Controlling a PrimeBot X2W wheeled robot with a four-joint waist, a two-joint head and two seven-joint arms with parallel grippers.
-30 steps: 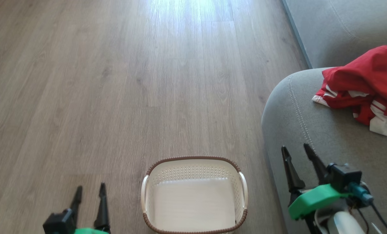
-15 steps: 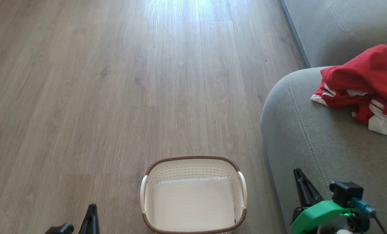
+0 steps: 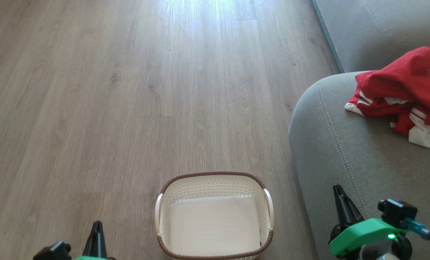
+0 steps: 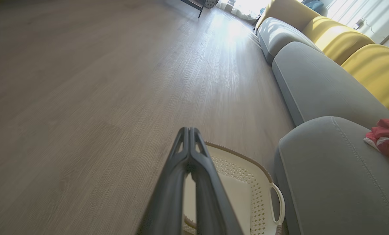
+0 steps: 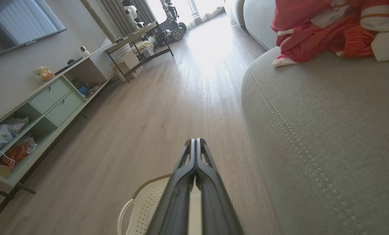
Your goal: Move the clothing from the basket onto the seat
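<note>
The red clothing (image 3: pixel 399 90) with its white stripes lies in a crumpled heap on the grey seat (image 3: pixel 345 144) at the right edge of the head view, well apart from the basket (image 3: pixel 211 174). The basket stands on the wooden floor (image 3: pixel 128 90) at the bottom centre, just beside the seat's rounded front, and its pale bottom is in plain sight. The left claw (image 3: pixel 97 224) rises from the lower left over the floor, and the right claw (image 3: pixel 337 188) from the lower right over the seat's stitched edge. Each claw has its two dark fingers pressed together on nothing (both wrist views show the tips meeting). In the left wrist view, yellow cushions (image 4: pixel 370 62) sit behind the grey sofa at the upper right.
</note>
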